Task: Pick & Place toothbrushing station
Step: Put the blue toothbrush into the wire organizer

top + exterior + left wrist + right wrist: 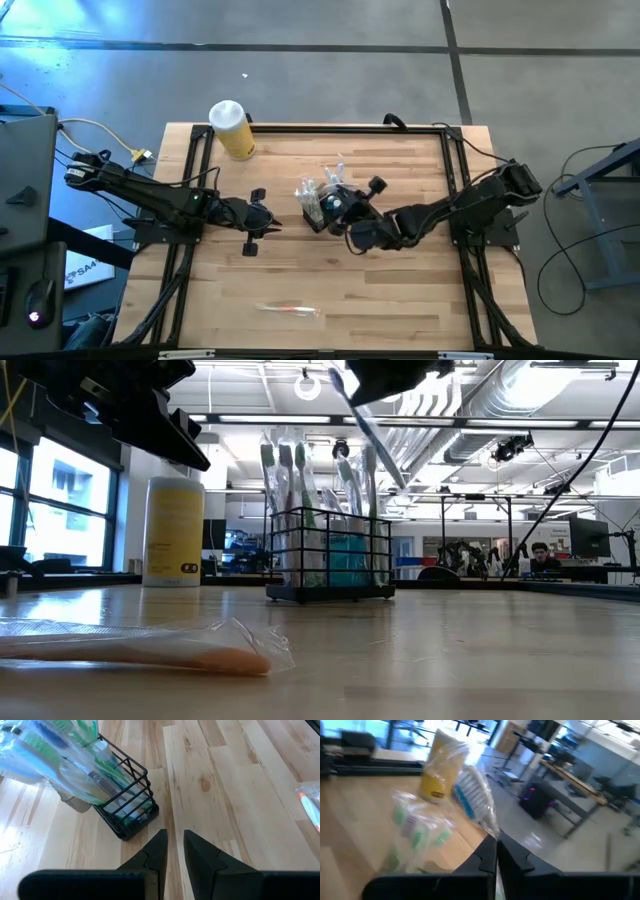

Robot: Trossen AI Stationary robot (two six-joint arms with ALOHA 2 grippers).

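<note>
- The toothbrushing station, a black wire caddy, stands upright at the middle of the counter in the high view, already stocked with several wrapped toothbrushes.
- The right claw sits over the caddy's right side, just right of frame centre in the high view. Its fingers are pinched shut on a wrapped toothbrush, whose bristle end rises in front of the wrist camera.
- In the low view that brush slants down from the top centre toward the caddy, so by my reading this placement is under way but not finished.
- The left claw waits left of centre in the high view, near the caddy and apart from it. Its fingers are narrowly parted and hold nothing.
- One more wrapped toothbrush lies flat at the lower centre of the high view, well apart from the caddy. It looks like the piece left to collect.
- A yellow jar with a white lid stands at the upper left of the counter, not involved.
</note>
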